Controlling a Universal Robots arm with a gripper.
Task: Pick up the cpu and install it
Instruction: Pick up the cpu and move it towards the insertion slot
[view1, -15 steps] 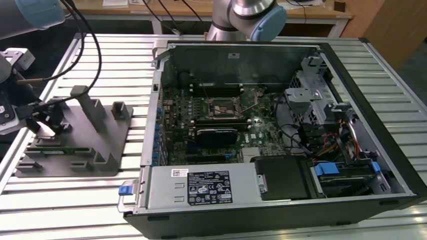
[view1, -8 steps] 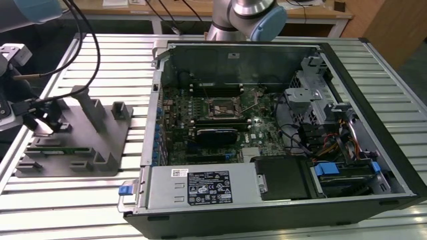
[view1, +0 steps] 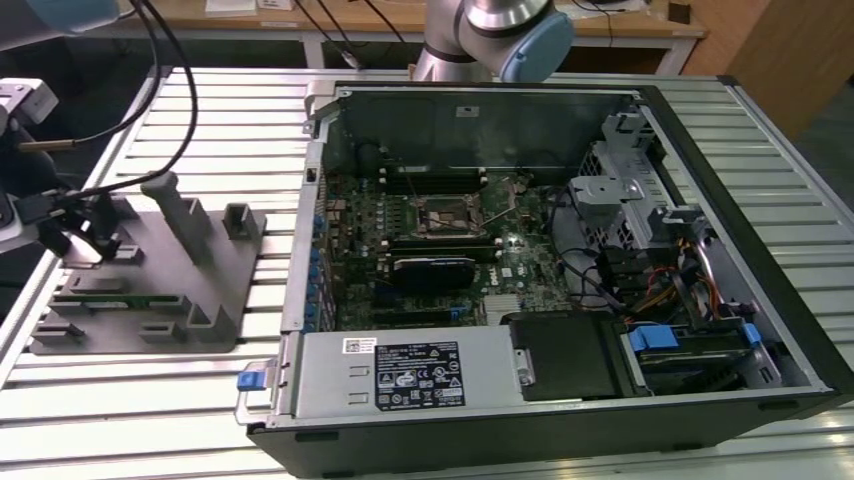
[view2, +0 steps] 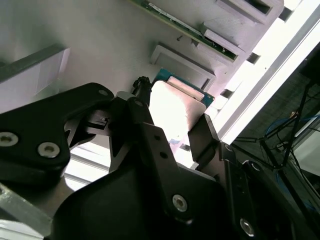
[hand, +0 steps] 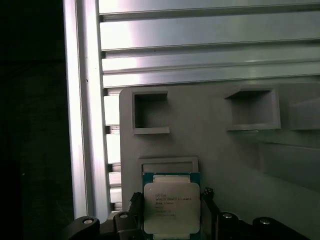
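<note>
The cpu (hand: 171, 207) is a small square chip with a silvery top and a green rim. It sits between my gripper's (hand: 171, 222) black fingers (hand: 134, 201), just over the grey plastic tray (hand: 225, 165). In the second wrist view the cpu (view2: 175, 107) is bright, and a finger (view2: 202, 136) presses on each side of it. In the exterior view my gripper (view1: 83, 238) is low over the tray (view1: 147, 300) at the exterior view's left. The motherboard's square socket (view1: 441, 215) lies in the open computer case (view1: 534, 260).
Upright posts (view1: 180, 215) stand on the tray beside my gripper. Square holders stand up from the tray surface. The slatted metal table (view1: 200, 110) runs under everything. Black cables (view1: 174, 100) hang from the arm above the tray.
</note>
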